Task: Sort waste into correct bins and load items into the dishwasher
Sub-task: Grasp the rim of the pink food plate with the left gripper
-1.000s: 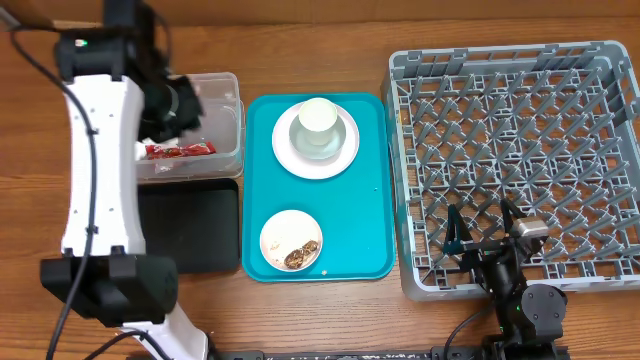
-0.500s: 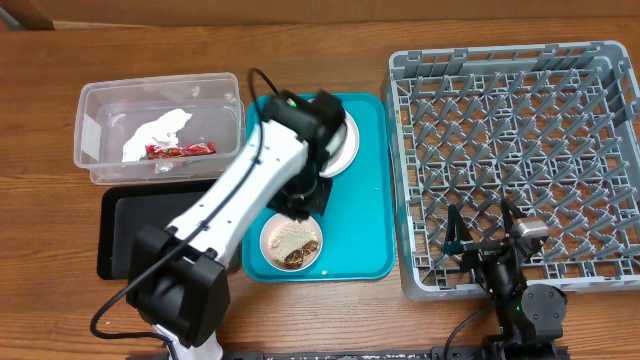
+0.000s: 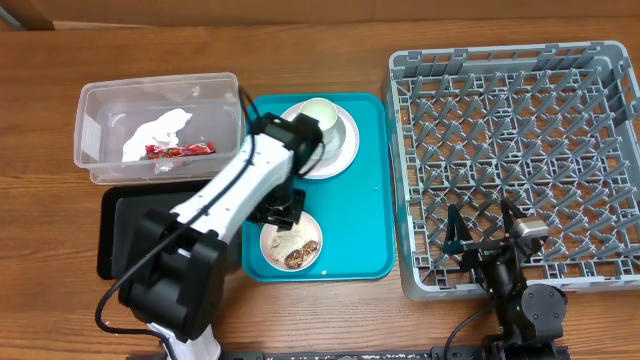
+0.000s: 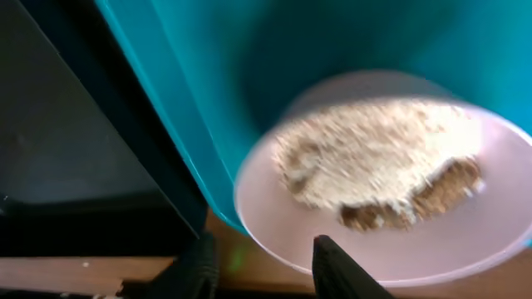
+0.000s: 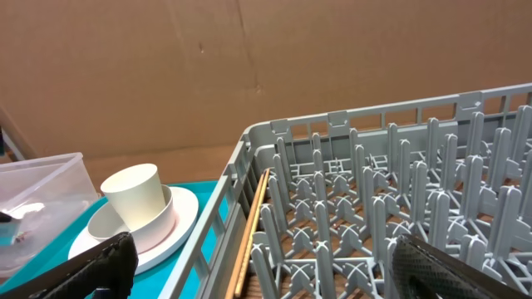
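**Left gripper** (image 4: 266, 266): I read its two dark fingertips (image 4: 198, 270) as apart at the bottom edge of the wrist view. The near rim of the small pale pink round bowl (image 4: 283, 232) runs into the gap between them. I cannot tell whether either finger touches it.

**Pink bowl:** it sits at the lower left of the teal plastic serving tray (image 3: 365, 215), close to the tray's left and lower rims. It carries brown food scraps (image 4: 445, 178) and pale crumbs (image 4: 366, 149).

**Shallow black rectangular tray** (image 3: 118, 240): lower left of the overhead view, its edge just beside the teal tray's left rim. My left arm crosses over it.

**Clear plastic rectangular tub** (image 3: 100, 110): upper left, holding a crumpled white paper napkin (image 3: 155, 133) and a small red snack wrapper (image 3: 180, 150).

**Round white plate** (image 3: 345, 155): top of the teal tray, bearing a small white bowl (image 5: 100, 223) with a white cylindrical cup (image 3: 316, 113) in it. Bare teal runs down the tray's right side.

**Large square grey plastic dish rack** (image 3: 520, 130): right half of the frame, its left wall near the tray's right rim.

**Right gripper** (image 3: 483, 232): bottom right, at the rack's lower wall, fingers spread wide, holding nothing.
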Tool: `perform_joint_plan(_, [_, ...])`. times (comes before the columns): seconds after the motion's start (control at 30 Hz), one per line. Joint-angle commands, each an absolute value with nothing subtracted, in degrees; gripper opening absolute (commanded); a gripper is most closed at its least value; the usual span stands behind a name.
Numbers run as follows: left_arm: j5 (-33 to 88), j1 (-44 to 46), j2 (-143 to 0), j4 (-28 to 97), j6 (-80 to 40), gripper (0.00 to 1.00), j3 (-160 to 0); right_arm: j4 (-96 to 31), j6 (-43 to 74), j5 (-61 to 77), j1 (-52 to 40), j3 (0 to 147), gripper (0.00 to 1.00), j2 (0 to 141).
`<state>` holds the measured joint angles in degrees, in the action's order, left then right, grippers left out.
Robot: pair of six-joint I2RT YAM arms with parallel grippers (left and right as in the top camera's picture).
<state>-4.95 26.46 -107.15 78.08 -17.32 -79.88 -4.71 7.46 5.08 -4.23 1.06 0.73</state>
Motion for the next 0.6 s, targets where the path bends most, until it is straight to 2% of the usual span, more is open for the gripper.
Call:
perform_joint_plan(0.0, [-2.39, 23.18, -107.5, 76.34, -14.81, 0.41, -77.56, -4.43, 7.53, 4.54, -4.43, 0.45, 1.0, 0.16])
perform_joint_plan(0.2, [2.5, 20.53, -107.5, 72.49, -13.56, 0.36, -74.19, -4.43, 7.53, 4.54, -4.43, 0.45, 1.0, 0.16])
perform_joint_plan(0.33, [7.53, 20.62, -107.5, 71.09, -10.83, 0.37, -72.25, -4.4, 7.53, 4.54, -4.43, 0.45, 1.0, 0.16])
perform_joint_plan(0.57, [6.92, 20.58, -107.5, 69.32, -10.85, 0.36, -70.11, -4.4, 7.53, 4.54, -4.43, 0.45, 1.0, 0.16])
